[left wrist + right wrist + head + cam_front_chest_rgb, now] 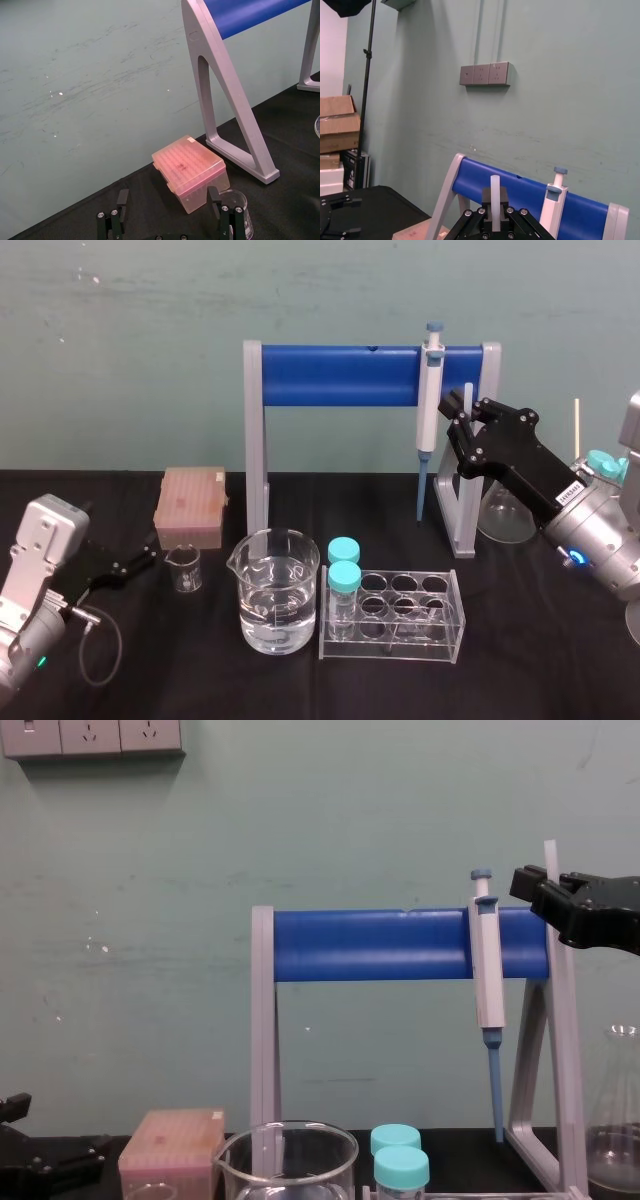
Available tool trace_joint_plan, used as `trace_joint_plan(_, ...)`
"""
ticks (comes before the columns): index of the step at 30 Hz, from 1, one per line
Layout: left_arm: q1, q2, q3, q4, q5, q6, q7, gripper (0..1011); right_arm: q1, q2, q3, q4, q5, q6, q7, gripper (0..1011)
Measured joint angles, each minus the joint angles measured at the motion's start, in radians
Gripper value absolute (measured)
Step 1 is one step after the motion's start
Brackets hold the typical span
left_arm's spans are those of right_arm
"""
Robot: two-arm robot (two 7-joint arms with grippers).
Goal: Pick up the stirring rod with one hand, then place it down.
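Note:
My right gripper (463,420) is raised at the right end of the blue rack, level with its bar, and is shut on the stirring rod (467,392). The rod is thin and translucent white. It stands upright between the fingers, its top end poking above them (494,187). From the chest, the rod's tip (549,855) rises above the black gripper (535,892). My left gripper (150,558) rests low at the table's left, open and holding nothing (167,195), just short of a small beaker (184,567).
A grey-white pipette (431,390) hangs on the blue-barred rack (340,378). A pink tip box (190,505), a large beaker (278,590) and a clear tube rack (420,625) with two teal-capped tubes (344,565) stand in front. A flask (505,512) and a thin pale stick (576,430) are at the right.

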Motion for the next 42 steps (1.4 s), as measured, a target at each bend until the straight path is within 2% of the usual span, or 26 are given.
trace_joint_plan(7, 0.0, 0.0, 0.0, 0.0, 0.0, 0.0, 0.0, 1000, 0.0, -0.005, -0.002, 0.004, 0.014, 0.002, 0.009, 69)
trace_joint_plan(14, 0.0, 0.0, 0.0, 0.0, 0.0, 0.0, 0.0, 1000, -0.005, -0.012, -0.039, -0.001, 0.125, 0.008, 0.127, 69)
trace_joint_plan(18, 0.0, 0.0, 0.0, 0.0, 0.0, 0.0, 0.0, 1000, -0.012, -0.003, -0.062, -0.008, 0.151, 0.008, 0.167, 68)
trace_joint_plan(30, 0.0, 0.0, 0.0, 0.0, 0.0, 0.0, 0.0, 1000, -0.035, 0.034, -0.107, 0.004, 0.142, 0.006, 0.164, 69)
trace_joint_plan(36, 0.0, 0.0, 0.0, 0.0, 0.0, 0.0, 0.0, 1000, -0.027, 0.031, -0.121, 0.035, 0.124, -0.011, 0.154, 68)
trace_joint_plan(42, 0.0, 0.0, 0.0, 0.0, 0.0, 0.0, 0.0, 1000, -0.005, 0.011, -0.13, 0.081, 0.109, -0.045, 0.153, 68)
